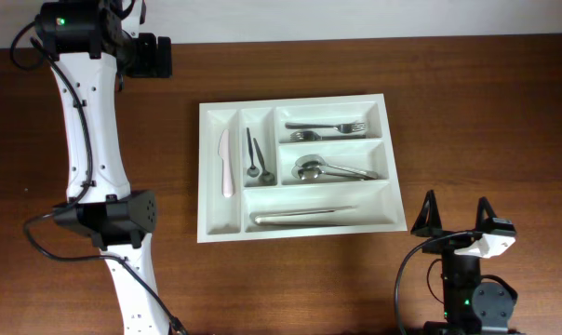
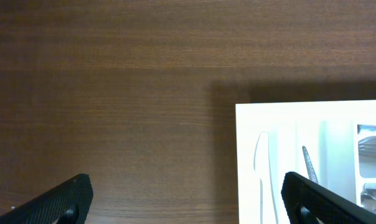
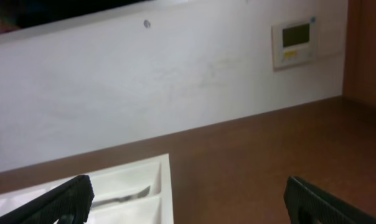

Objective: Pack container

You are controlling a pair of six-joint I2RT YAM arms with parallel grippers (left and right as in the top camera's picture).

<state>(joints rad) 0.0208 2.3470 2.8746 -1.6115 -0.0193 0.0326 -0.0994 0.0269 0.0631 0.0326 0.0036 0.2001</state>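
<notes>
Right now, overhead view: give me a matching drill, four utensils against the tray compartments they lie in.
Things:
1. white knife
2. forks
3. large spoons
4. long silver utensil

Places in the container, as the overhead view shows it:
A. middle wide compartment
B. leftmost narrow compartment
C. bottom wide compartment
D. top wide compartment

Pairs: 1-B, 2-D, 3-A, 4-C

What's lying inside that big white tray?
The tray holds a white knife, small dark spoons, forks, large spoons and long metal pieces, each kind in its own compartment. Stacked pieces hide any beneath them.
</notes>
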